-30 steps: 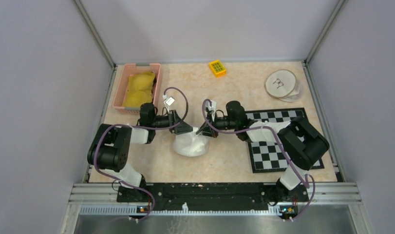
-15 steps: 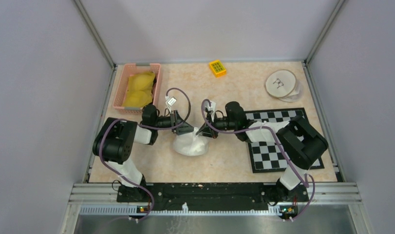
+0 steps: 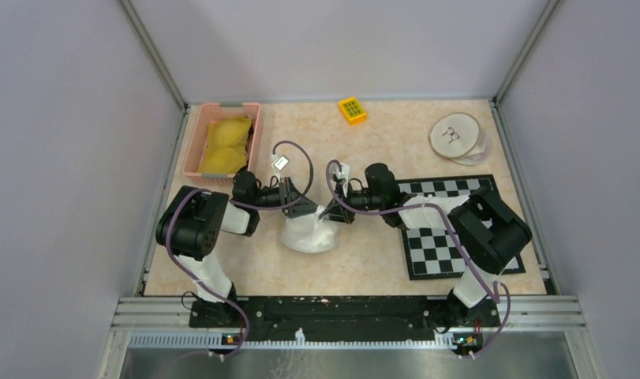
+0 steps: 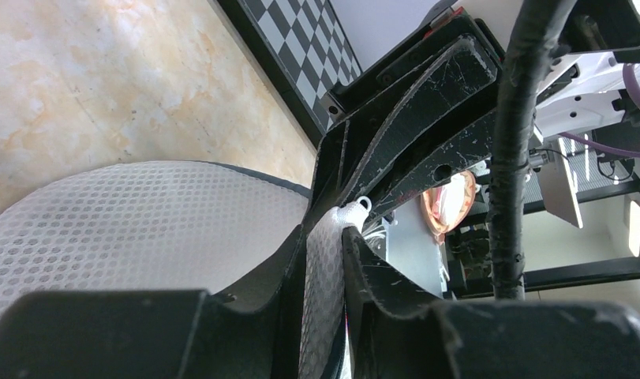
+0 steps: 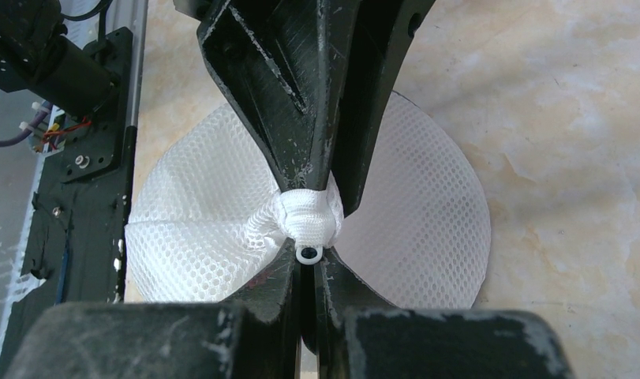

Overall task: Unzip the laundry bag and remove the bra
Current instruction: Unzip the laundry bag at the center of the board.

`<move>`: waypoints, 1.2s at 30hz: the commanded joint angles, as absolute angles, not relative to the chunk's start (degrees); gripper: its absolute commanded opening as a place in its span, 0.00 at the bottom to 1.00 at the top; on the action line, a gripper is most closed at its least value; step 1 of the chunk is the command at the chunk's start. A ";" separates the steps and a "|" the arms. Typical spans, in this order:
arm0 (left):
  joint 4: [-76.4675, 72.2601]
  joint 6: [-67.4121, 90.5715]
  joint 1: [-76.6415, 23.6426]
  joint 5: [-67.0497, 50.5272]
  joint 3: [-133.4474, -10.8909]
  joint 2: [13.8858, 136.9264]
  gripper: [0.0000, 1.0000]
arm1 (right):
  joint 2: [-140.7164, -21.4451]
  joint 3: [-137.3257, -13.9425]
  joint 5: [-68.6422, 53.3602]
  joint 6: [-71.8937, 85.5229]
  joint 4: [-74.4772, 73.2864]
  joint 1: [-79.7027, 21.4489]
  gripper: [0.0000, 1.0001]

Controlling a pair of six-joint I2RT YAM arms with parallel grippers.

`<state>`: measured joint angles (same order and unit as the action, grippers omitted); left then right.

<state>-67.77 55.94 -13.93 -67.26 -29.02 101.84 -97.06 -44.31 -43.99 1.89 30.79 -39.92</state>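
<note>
The white mesh laundry bag (image 3: 307,235) lies in the middle of the table. My left gripper (image 4: 326,237) is slightly open around a bunched fold of its mesh (image 4: 323,276), just behind the white ring of the zipper pull (image 4: 364,204). Facing it from the right, my right gripper (image 5: 307,257) is shut on that zipper pull (image 5: 308,253), the ring poking out at its fingertips. From above, the left gripper (image 3: 305,209) and right gripper (image 3: 330,213) meet tip to tip over the bag's top edge. The bra is hidden.
A pink basket (image 3: 193,155) holding yellow padded fabric (image 3: 224,145) stands at the back left. A checkerboard mat (image 3: 439,245) lies under the right arm. A yellow block (image 3: 352,110) and round wooden discs (image 3: 457,136) sit at the back.
The left jaws have narrowed around the mesh fold. The left arm's elbow has shifted slightly right. The right gripper has kept its hold on the pull.
</note>
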 commanded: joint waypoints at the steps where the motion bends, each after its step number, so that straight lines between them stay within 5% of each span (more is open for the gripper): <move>1: -69.78 55.55 -17.87 -68.43 -29.54 97.95 0.31 | -97.75 -49.53 -46.49 0.90 34.45 -40.53 0.00; 9: -52.51 40.67 -6.29 -69.02 -32.41 90.38 0.51 | -94.97 -49.10 -49.84 -4.20 29.16 -39.20 0.00; 16: -3.01 -8.78 -3.60 -73.58 -43.88 79.21 0.63 | -94.65 -50.99 -52.92 -7.80 24.12 -39.18 0.00; 24: 31.70 -52.97 -4.55 -74.65 -51.67 76.89 0.67 | -95.02 -53.08 -55.06 -8.95 21.97 -39.13 0.00; 36: 30.52 -65.65 -14.35 -65.98 -52.24 77.17 0.64 | -95.11 -54.38 -56.15 -10.34 19.09 -39.54 0.00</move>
<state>31.29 -60.80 -11.22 -68.23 -50.39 77.45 -96.71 -51.86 -53.89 -8.95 18.85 -38.89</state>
